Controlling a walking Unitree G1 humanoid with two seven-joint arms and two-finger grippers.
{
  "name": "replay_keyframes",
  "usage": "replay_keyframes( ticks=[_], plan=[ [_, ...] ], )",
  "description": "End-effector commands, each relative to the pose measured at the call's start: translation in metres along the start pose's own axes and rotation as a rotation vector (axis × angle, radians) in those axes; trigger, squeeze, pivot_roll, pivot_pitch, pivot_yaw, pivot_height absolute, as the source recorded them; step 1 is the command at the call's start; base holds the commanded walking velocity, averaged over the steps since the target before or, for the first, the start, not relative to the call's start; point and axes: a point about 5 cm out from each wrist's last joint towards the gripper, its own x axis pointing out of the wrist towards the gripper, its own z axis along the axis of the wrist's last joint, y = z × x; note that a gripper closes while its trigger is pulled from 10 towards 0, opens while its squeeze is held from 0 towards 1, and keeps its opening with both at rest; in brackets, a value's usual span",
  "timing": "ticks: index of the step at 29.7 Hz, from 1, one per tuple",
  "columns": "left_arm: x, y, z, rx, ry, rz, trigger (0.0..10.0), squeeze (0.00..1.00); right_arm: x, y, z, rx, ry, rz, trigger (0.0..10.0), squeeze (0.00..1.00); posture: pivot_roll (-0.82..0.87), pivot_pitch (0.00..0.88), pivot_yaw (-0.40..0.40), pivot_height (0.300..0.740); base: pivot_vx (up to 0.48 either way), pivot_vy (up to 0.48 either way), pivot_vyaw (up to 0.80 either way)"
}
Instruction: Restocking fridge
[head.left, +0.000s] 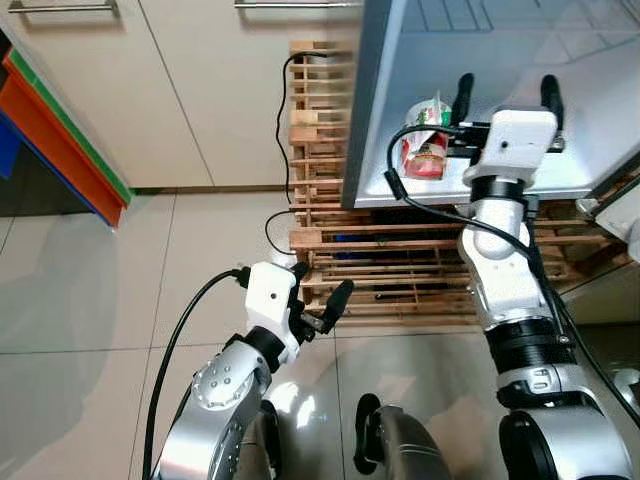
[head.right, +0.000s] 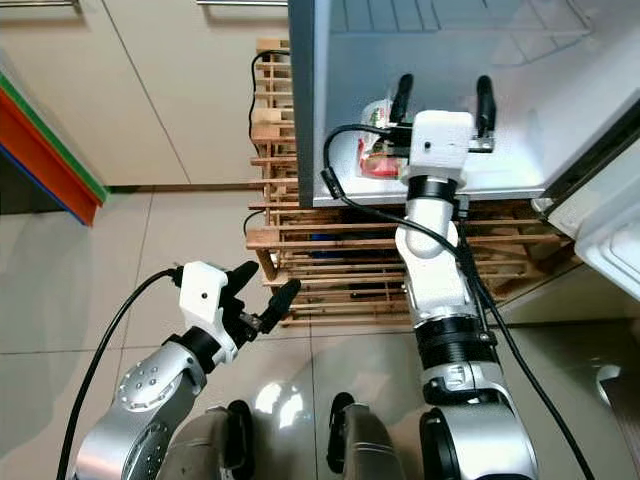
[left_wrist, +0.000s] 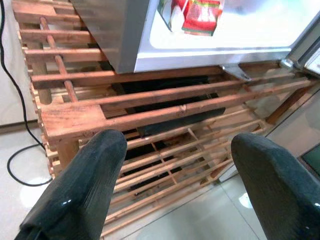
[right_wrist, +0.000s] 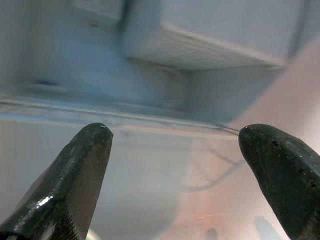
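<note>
Two end effectors are noted, and neither is holding anything. Nearest the robot, the left end effector (head.left: 322, 292) is held low over the tiled floor (head.left: 90, 300), its two black fingers spread wide. It is judged to be kept down and back so that the way to the fridge is left free for the other arm. Ahead of its fingertips, in the left wrist view, the slatted wooden rack (left_wrist: 150, 110) is seen, on which the fridge (head.left: 372, 110) is stood clear of the floor. A black cable (head.left: 286, 110) is run down the cupboard front (head.left: 220, 100), beside the rack.

Further off, the right end effector (head.left: 508, 92) is raised and reached into the open fridge, above its white floor panel (head.left: 560, 175). Its fingers are also spread wide, with nothing between them in the right wrist view. Beyond them a ribbed white compartment (right_wrist: 210, 45) is made out at the back of the cavity.

Just beside the right end effector, toward the robot's left, a red, white and green food packet (head.left: 428, 140) is found resting on the fridge floor, near the front edge. It appears to lean slightly; whether it is touched by the nearest finger cannot be told. From the wide, empty fingers and the packet lying inside, it is judged that this item is already placed. The packet's nearness to the edge is recorded as a risk during any withdrawal.
</note>
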Motion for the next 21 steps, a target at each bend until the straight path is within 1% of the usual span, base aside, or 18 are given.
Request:
replay_keyframes(
  ticks=[1,2,4,5,7,8,10,11,12,14,17,21],
  plan=[
    [0.000,-0.003,-0.004,-0.007,0.011,-0.015,10.0,0.00,-0.008,-0.008,-0.016,-0.030,0.087,-0.019,10.0,0.00,0.15,0.256,-0.010,0.740,0.000,0.000,0.00],
    [0.000,-0.003,-0.004,-0.007,0.010,-0.017,10.0,0.00,-0.011,-0.008,-0.021,-0.036,0.122,-0.013,10.0,0.00,0.15,0.256,-0.010,0.740,0.000,0.000,0.00],
    [0.001,-0.004,-0.004,-0.008,0.009,-0.021,10.0,0.00,-0.022,-0.002,-0.042,-0.027,0.249,0.027,10.0,0.00,0.15,0.257,-0.010,0.740,0.000,0.000,0.00],
    [0.001,-0.004,-0.004,-0.008,0.009,-0.021,10.0,0.00,-0.022,-0.002,-0.042,-0.027,0.249,0.027,10.0,0.00,0.15,0.257,-0.010,0.740,0.000,0.000,0.00],
    [0.002,-0.004,-0.004,-0.009,0.008,-0.019,10.0,0.00,-0.026,0.001,-0.051,-0.018,0.313,0.045,10.0,0.00,0.15,0.257,-0.010,0.740,0.000,0.000,0.00],
    [0.002,-0.004,-0.004,-0.009,0.008,-0.019,10.0,0.00,-0.026,0.001,-0.051,-0.018,0.313,0.045,10.0,0.00,0.15,0.257,-0.010,0.740,0.000,0.000,0.00],
    [0.001,-0.003,-0.004,-0.010,0.007,-0.016,10.0,0.00,-0.028,0.004,-0.063,-0.011,0.389,0.060,10.0,0.00,0.16,0.259,-0.012,0.740,0.000,0.000,0.00],
    [0.001,-0.003,-0.004,-0.010,0.007,-0.016,10.0,0.00,-0.028,0.004,-0.063,-0.011,0.389,0.060,10.0,0.00,0.16,0.259,-0.012,0.740,0.000,0.000,0.00],
    [0.001,-0.003,-0.004,-0.010,0.006,-0.014,10.0,0.00,-0.027,0.005,-0.069,-0.007,0.434,0.060,10.0,0.00,0.17,0.261,-0.012,0.740,0.000,0.000,0.00],
    [0.000,-0.003,-0.004,-0.010,0.006,-0.011,10.0,0.00,-0.027,0.005,-0.072,-0.004,0.453,0.059,10.0,0.00,0.17,0.262,-0.013,0.740,0.000,0.000,0.00],
    [-0.001,-0.002,-0.005,-0.012,0.011,-0.005,10.0,0.00,-0.022,0.007,-0.079,0.004,0.514,0.063,10.0,0.00,0.18,0.262,-0.012,0.740,0.000,0.000,0.00],
    [-0.002,-0.003,-0.007,-0.007,0.019,-0.009,10.0,0.00,-0.018,0.010,-0.081,0.011,0.539,0.066,10.0,0.00,0.19,0.262,-0.012,0.740,0.000,0.000,0.00]
  ],
)
